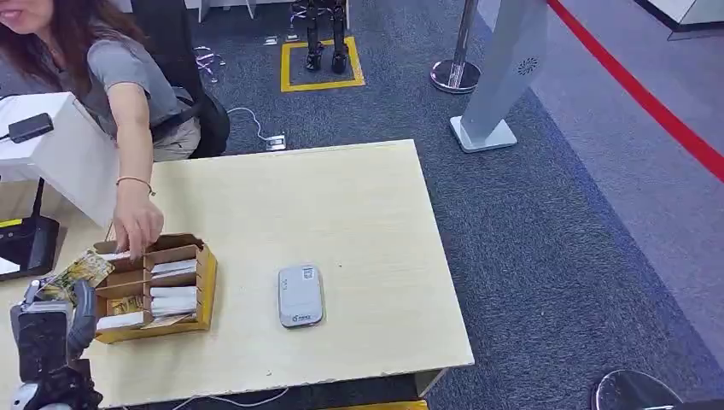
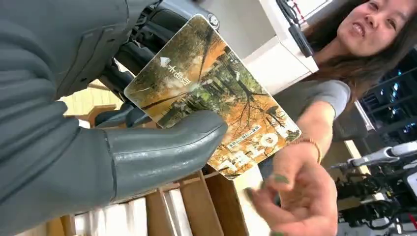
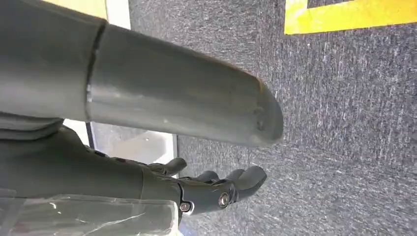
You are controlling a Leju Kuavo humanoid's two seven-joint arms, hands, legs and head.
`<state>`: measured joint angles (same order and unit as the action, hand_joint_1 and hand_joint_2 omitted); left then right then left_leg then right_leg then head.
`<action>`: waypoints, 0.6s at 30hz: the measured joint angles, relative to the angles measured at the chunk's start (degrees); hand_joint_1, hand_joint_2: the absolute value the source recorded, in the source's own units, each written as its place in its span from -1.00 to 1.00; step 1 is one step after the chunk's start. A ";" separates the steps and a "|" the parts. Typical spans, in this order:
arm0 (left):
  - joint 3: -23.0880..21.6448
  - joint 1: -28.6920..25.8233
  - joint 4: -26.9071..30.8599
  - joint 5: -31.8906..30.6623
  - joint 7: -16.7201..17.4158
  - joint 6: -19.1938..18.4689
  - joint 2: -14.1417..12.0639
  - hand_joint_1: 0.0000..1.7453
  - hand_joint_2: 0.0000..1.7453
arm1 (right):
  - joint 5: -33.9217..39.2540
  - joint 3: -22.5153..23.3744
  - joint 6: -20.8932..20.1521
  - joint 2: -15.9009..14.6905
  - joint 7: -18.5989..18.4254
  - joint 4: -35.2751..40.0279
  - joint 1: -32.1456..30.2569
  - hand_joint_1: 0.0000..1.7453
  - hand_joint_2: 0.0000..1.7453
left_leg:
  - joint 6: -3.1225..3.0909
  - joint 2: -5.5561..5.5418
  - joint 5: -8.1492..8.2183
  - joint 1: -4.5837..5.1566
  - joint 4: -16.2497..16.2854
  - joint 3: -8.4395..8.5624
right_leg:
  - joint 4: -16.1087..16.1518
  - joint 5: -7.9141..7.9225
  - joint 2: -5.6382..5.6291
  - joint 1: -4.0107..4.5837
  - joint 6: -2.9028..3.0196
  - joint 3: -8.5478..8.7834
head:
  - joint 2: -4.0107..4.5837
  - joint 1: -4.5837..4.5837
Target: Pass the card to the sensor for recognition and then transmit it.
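My left hand (image 1: 64, 312) is at the table's near left corner and pinches a card (image 1: 78, 271) printed with autumn trees. In the left wrist view the thumb (image 2: 162, 150) presses the card (image 2: 216, 98) against the dark fingers behind it. The grey card sensor (image 1: 300, 295) lies flat on the table, well to the right of that hand. Between them stands a brown card box (image 1: 183, 248) with several white cards in its slots. My right hand (image 3: 211, 191) hangs over the carpet, fingers loosely apart, holding nothing.
A person (image 1: 111, 68) sits at the table's far left and reaches a hand (image 1: 137, 224) over the box's far corner, close to my card. A white stand (image 1: 60, 154) and a black device (image 1: 26, 248) fill the left edge. Grey carpet (image 1: 555, 239) lies to the right.
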<state>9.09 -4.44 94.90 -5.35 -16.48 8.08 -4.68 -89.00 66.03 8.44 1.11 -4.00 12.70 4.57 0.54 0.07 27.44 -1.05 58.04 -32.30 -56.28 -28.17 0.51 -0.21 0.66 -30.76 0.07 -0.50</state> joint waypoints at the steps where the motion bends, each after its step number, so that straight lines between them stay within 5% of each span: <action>1: -0.20 0.04 -0.02 -0.69 -0.07 0.44 0.00 1.00 1.00 | 0.00 -0.07 0.02 0.05 0.00 0.00 0.02 -1.00 -1.00 | 0.00 0.00 0.00 0.00 0.00 0.00 | 0.00 0.00 0.00 0.00 0.00 0.00 | 0.00 0.02; 18: -7.73 3.79 0.00 -21.05 0.13 10.16 0.15 1.00 1.00 | -0.90 -1.31 -0.92 0.50 -1.18 0.00 0.07 -1.00 -1.00 | 0.00 -0.01 0.00 0.00 0.02 0.00 | 0.00 0.01 0.01 0.00 0.00 0.00 | 0.00 0.02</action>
<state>1.36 -0.65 94.90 -26.40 -16.35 18.24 -4.52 -89.90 64.72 7.52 1.62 -5.18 12.70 4.64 0.54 0.06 27.43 -1.05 58.06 -32.29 -56.28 -28.16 0.52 -0.21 0.66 -30.75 0.07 -0.48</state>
